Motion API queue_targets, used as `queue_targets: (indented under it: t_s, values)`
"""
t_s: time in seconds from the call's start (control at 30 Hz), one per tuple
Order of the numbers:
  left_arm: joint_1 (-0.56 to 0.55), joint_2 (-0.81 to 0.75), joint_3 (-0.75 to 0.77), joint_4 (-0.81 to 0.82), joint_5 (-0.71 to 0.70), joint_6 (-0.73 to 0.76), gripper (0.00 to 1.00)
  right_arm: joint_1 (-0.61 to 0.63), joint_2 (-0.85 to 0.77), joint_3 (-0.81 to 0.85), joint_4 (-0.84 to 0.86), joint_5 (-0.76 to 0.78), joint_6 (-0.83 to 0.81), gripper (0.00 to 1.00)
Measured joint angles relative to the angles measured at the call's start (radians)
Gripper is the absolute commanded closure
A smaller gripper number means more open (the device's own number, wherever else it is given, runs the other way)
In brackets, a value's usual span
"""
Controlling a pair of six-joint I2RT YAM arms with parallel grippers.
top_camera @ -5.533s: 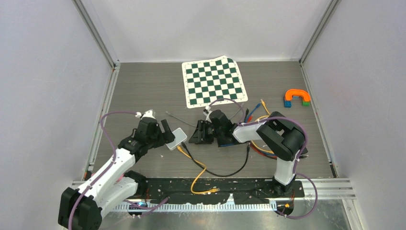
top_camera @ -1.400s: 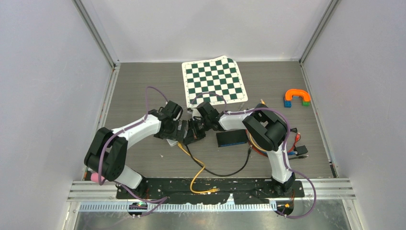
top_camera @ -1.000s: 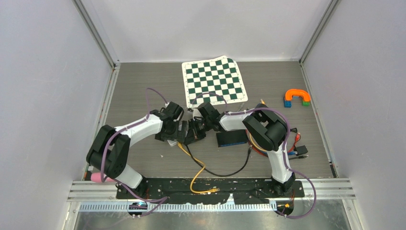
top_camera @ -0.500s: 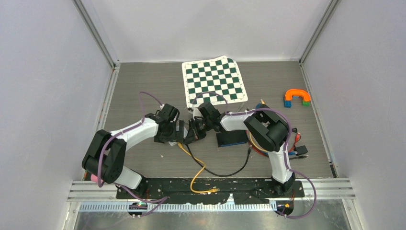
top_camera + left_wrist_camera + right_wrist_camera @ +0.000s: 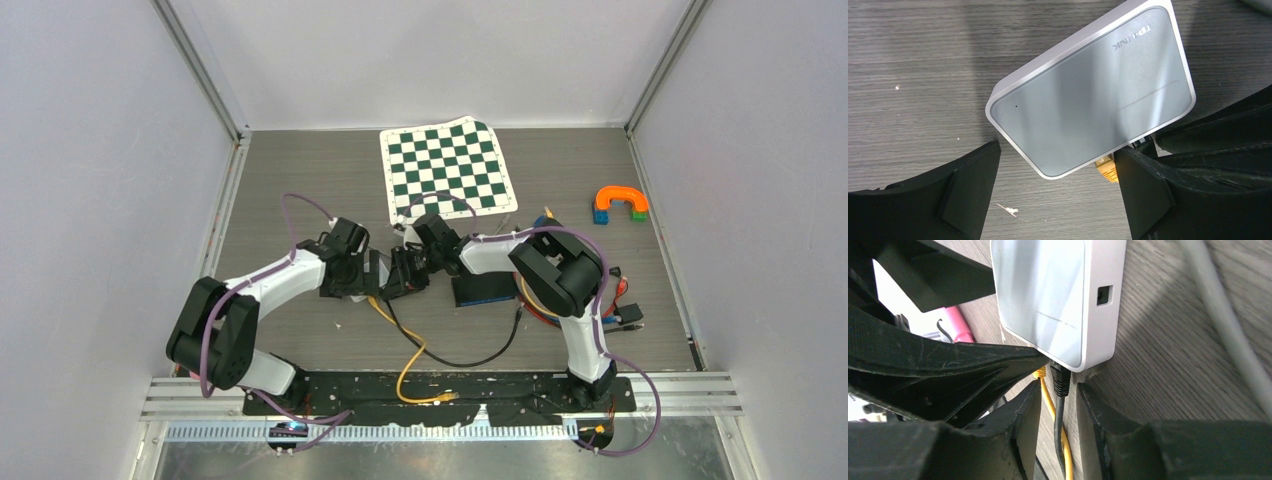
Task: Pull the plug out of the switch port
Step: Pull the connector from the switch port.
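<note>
The switch (image 5: 1088, 100) is a flat silver-white box lying on the table; in the top view only a sliver of it (image 5: 371, 262) shows under the two wrists. My left gripper (image 5: 1058, 167) is open, its fingers straddling the switch's near corner without touching it. A black plug (image 5: 1060, 380) sits in a port on the switch's edge, and a yellow plug (image 5: 1107, 167) sits in the port beside it. My right gripper (image 5: 1059, 390) is open. Its fingers flank the black plug and its cable, with a small gap on each side.
The black cable (image 5: 470, 360) and yellow cable (image 5: 415, 365) loop toward the near edge. A dark blue box (image 5: 485, 290) and a tangle of cables (image 5: 545, 305) lie right of the grippers. A checkerboard mat (image 5: 447, 170) lies behind, coloured blocks (image 5: 620, 203) far right. A grey cable (image 5: 1218, 325) runs beside the switch.
The left arm's wrist and forearm have drifted a little to the left while its gripper stays over the switch. The right arm has barely moved.
</note>
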Motion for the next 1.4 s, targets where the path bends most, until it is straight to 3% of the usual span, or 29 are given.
queue_targets:
  t_s: [0.37,1.03,1.4]
  values:
    - [0.002,-0.008,-0.009,0.010,0.001,0.005,0.20,-0.019,0.015,-0.072,0.215,0.037,0.236,0.55]
    - [0.003,-0.008,-0.012,0.023,0.014,0.009,0.37,0.032,0.018,-0.114,0.314,0.107,0.326,0.62]
    - [0.007,-0.008,-0.013,0.026,0.024,0.012,0.40,0.039,0.030,-0.112,0.327,0.127,0.363,0.66]
